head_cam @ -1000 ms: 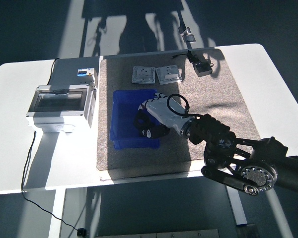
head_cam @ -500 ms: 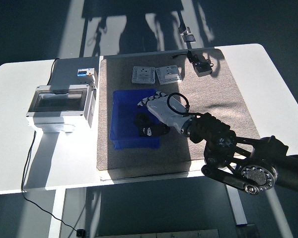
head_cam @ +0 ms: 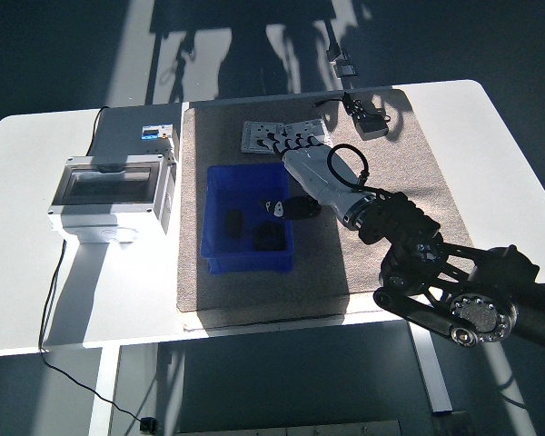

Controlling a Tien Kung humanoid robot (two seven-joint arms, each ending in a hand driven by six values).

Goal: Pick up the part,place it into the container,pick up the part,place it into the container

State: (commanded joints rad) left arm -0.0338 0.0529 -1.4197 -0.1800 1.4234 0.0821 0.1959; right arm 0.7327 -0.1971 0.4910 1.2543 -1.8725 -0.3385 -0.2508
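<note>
A blue container (head_cam: 213, 245) sits on the grey mat, left of centre. Two small dark parts lie inside it, one (head_cam: 232, 221) at the left and one (head_cam: 270, 239) at the near right. My right hand (head_cam: 295, 162) reaches in from the lower right and hovers beyond the container's far right corner. Its fingers (head_cam: 289, 142) are spread and hold nothing, stretched over two pale square plates: both are partly hidden by the hand. The thumb (head_cam: 286, 209) hangs over the container's right rim.
A grey junction box with a clear lid (head_cam: 109, 193) stands on the table at the left, with a small breaker (head_cam: 156, 133) behind it. A dark adapter with a cable (head_cam: 370, 123) lies at the mat's far right corner. A cable runs off the table's left front.
My right hand rose out of the blue container and moved toward the far plates, its fingers uncurling. The dark parts it covered now lie uncovered in the container.
</note>
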